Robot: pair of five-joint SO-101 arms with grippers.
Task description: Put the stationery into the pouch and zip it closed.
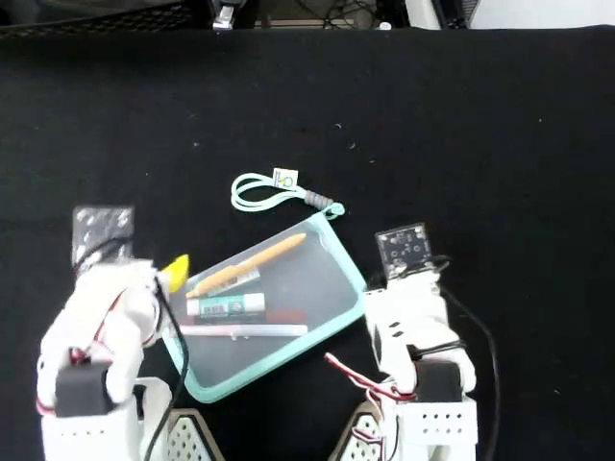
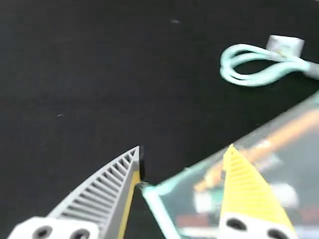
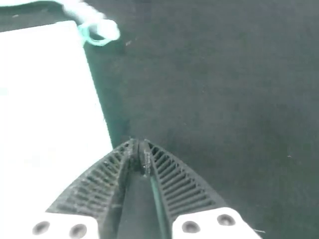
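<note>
Black cloth covers the bench [image 1: 480, 144], and one pouch [image 1: 348, 254] lies flat on it between the two arms. The left pincer [image 2: 184, 148] stands moderately wide, one corner of the pouch lying between its fingertips and its yellow finger over the clear wall. The right pincer [image 3: 139, 147] is closed tip to tip at the opposite edge, apparently nipping the teal trim. Counted through the clear wall, five pieces lie inside: one orange pencil [image 1: 252, 263], one short pale piece, one green-and-white stick [image 1: 226, 305], one red piece [image 1: 286, 316] and one pale pen [image 1: 245, 331]. One zip pull [image 1: 327, 206] sits at the far corner of the pouch, carrying one teal cord loop [image 1: 255, 192] and one small tag [image 1: 284, 178]. Whether the zip is run shut I cannot tell. I judge the pouch light and limp, its plastic wall slick and prone to buckling or skating over the cloth if pushed. The stitched trim is probably the firmest hold for steadying it. The pull or the cord just beyond it looks the better grip for drawing the zip, though the cord is soft and will give slack first.
</note>
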